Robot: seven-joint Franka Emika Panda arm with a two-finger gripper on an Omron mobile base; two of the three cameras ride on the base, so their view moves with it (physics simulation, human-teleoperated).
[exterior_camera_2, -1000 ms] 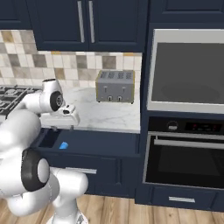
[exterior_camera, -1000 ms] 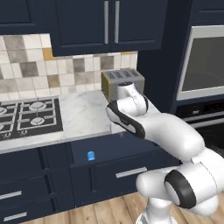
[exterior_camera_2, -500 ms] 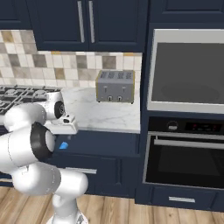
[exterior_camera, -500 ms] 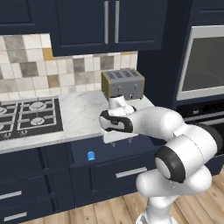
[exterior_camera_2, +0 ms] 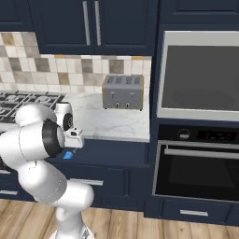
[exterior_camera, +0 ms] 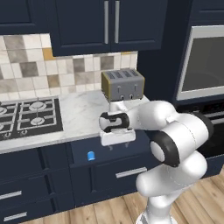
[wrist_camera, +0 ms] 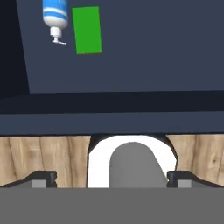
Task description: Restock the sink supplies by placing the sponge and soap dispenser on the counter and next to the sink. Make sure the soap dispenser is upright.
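Fingers (wrist_camera: 112, 179) stand spread wide with nothing between them, pointing down over the open drawer (wrist_camera: 131, 57) below the bench (exterior_camera: 83, 116). Inside the drawer the soap dispenser (wrist_camera: 55, 19) lies on its side, just beside the green sponge (wrist_camera: 87, 29). Farther back a toaster (exterior_camera: 123, 85) sits on the bench, right of the stovetop (exterior_camera: 28, 116).

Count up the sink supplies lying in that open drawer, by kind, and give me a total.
Sponge: 1
Soap dispenser: 1
Total: 2
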